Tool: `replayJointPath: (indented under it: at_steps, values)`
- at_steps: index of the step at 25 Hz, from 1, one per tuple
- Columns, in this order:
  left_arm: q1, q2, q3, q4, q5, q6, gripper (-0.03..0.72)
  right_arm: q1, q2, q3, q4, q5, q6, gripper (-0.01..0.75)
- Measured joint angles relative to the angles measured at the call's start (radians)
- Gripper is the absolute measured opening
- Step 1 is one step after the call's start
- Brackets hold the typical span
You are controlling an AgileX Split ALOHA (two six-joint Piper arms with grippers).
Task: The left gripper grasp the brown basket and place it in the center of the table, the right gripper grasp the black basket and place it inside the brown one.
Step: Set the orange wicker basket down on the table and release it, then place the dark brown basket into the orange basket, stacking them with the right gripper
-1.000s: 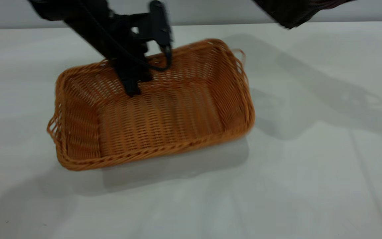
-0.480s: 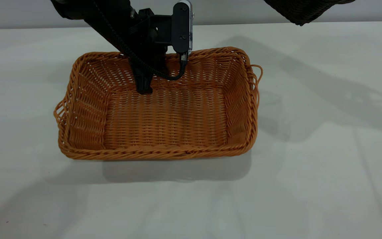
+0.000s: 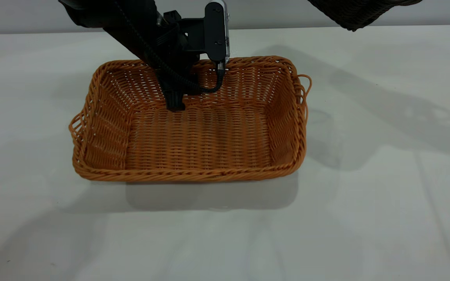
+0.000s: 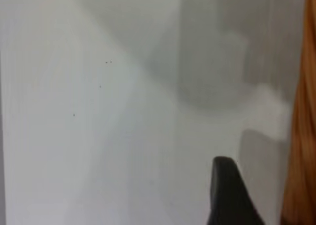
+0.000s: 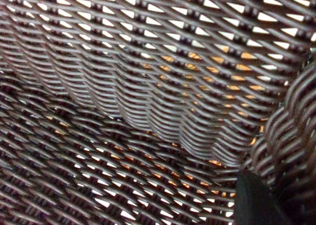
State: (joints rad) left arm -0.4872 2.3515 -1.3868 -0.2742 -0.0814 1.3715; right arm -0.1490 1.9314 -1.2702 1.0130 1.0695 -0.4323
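Note:
The brown basket sits flat on the white table near its middle, open side up. My left gripper reaches down over the far long wall and is opening at its rim, one finger inside the basket. In the left wrist view one black finger shows beside the orange wall. The black basket hangs high at the back right, only its lower corner in view. It fills the right wrist view, where one finger of my right gripper lies against the weave; orange shows through the gaps.
Bare white tabletop lies all round the brown basket, with shadows of the arms and the raised basket across the right side. The table's far edge meets a grey wall.
My left gripper has carried the brown basket to the right, turned it level and set it down flat. The black basket stays raised at the back right.

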Motion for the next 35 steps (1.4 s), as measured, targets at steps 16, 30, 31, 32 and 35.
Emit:
replayJointPath:
  at_steps: [16,30,31,32,35]
  values:
    - [-0.006,-0.368,0.000,0.000,0.477,-0.074,0.429,-0.109,0.000,0.000,0.077,-0.051,-0.007,0.133]
    - [-0.006,-0.886,0.001,0.005,0.673,-0.136,0.368,0.322,0.115,-0.069,-0.098,-0.096,0.050,0.133]
    - [-0.006,-0.906,0.001,0.005,0.673,-0.145,0.368,0.360,0.140,-0.103,-0.149,-0.093,0.075,0.133]
    - [-0.006,-0.921,0.001,0.005,0.675,-0.155,0.368,0.389,0.166,-0.134,-0.211,-0.084,0.109,0.133]
    - [-0.006,-0.955,0.001,0.005,0.684,-0.186,0.368,0.455,0.242,-0.245,-0.361,-0.036,0.202,0.133]
